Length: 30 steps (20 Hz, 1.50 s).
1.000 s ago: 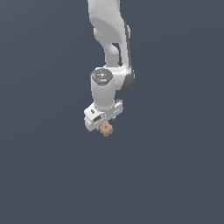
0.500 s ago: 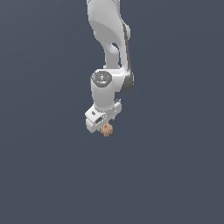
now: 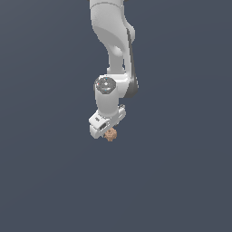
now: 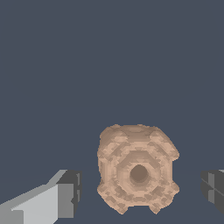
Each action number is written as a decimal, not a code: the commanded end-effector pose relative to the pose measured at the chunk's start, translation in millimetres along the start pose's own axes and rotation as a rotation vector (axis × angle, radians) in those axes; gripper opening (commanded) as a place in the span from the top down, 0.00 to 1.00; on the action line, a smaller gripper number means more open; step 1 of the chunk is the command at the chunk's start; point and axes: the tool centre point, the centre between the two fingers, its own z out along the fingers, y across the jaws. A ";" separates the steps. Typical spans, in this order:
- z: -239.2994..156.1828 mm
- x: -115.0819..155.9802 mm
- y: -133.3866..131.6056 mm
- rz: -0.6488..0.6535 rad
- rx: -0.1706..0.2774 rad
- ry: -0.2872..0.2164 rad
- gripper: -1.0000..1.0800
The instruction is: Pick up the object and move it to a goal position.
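The object (image 3: 110, 134) is a tiny tan-orange knobbly lump lying on the dark grey floor. In the exterior view it peeks out just below the white gripper (image 3: 108, 128), which hangs right over it. In the wrist view the object (image 4: 137, 169) lies between the two dark fingertips, with a round hollow in its face. One finger (image 4: 65, 194) and the other finger (image 4: 213, 186) each stand apart from it with a visible gap. The gripper (image 4: 140, 189) is open around the object and does not touch it.
A flat dark grey-blue floor (image 3: 181, 181) fills both views. The white arm (image 3: 113, 45) rises from the gripper toward the upper edge of the exterior view. Nothing else shows.
The arm and gripper have sunk a little toward the object. The object has not moved.
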 end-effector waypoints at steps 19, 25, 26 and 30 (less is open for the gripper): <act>36.0 -0.3 -0.1 -0.003 0.001 0.000 1.00; 33.5 -0.9 -2.2 -0.003 -0.001 0.000 1.00; 32.7 -1.5 -3.6 -0.003 -0.001 0.000 1.00; 27.3 -5.1 -12.7 -0.003 -0.001 0.000 1.00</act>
